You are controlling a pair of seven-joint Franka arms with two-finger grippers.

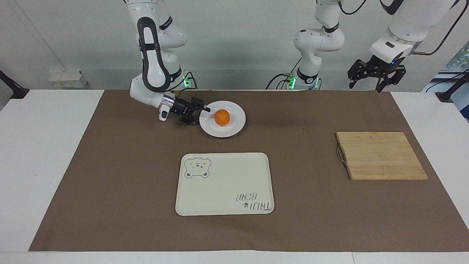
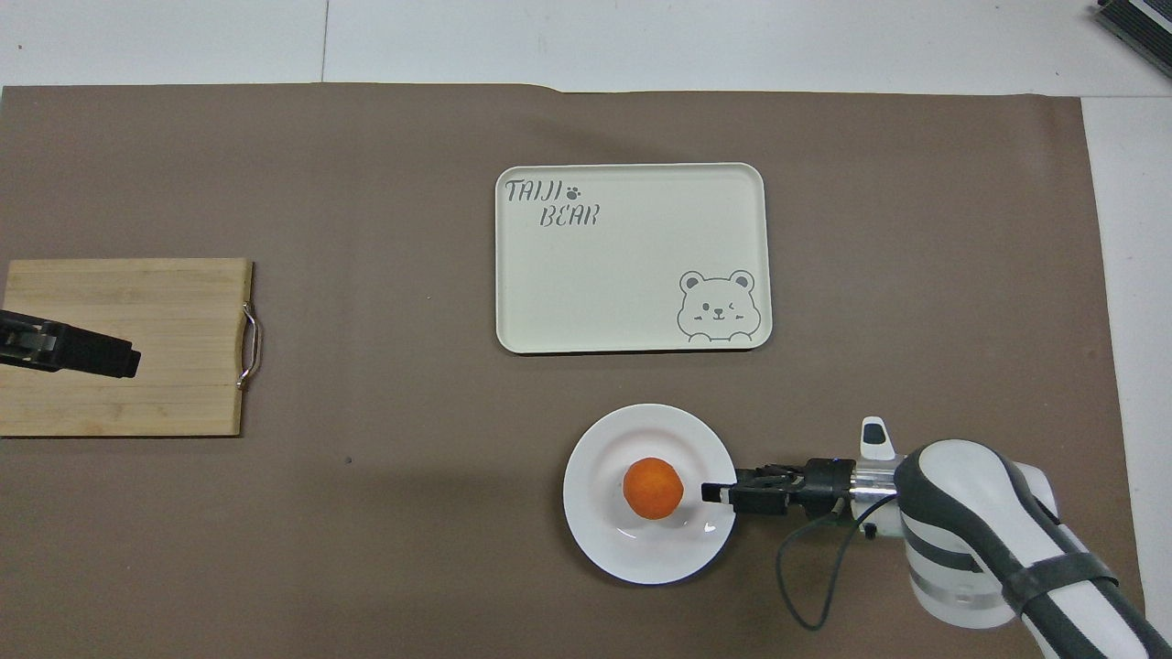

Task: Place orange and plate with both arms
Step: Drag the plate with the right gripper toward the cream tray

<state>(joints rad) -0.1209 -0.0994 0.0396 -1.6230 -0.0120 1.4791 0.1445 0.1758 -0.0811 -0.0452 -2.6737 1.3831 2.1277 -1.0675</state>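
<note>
Right gripper [image 1: 203, 112]: we straddle the plate [image 1: 234, 126] rim, fingers spread; clamp squarely at orange's [image 1: 222, 117] three o'clock.
Left gripper [image 1: 374, 77]: spread, waiting.

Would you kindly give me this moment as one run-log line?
right gripper: at plate rim, jaws straddling it | orange: on plate | left gripper: open, raised, waiting | tray: unused

Facing cam: high, across the table, looks at the robots at 12 o'clock. Overhead cam: above robots' end, steeply down, arms enter from 6 o'clock. Half a turn apart; both share the brown mat [image 1: 121, 176] and tray [image 2: 632, 261].
</note>
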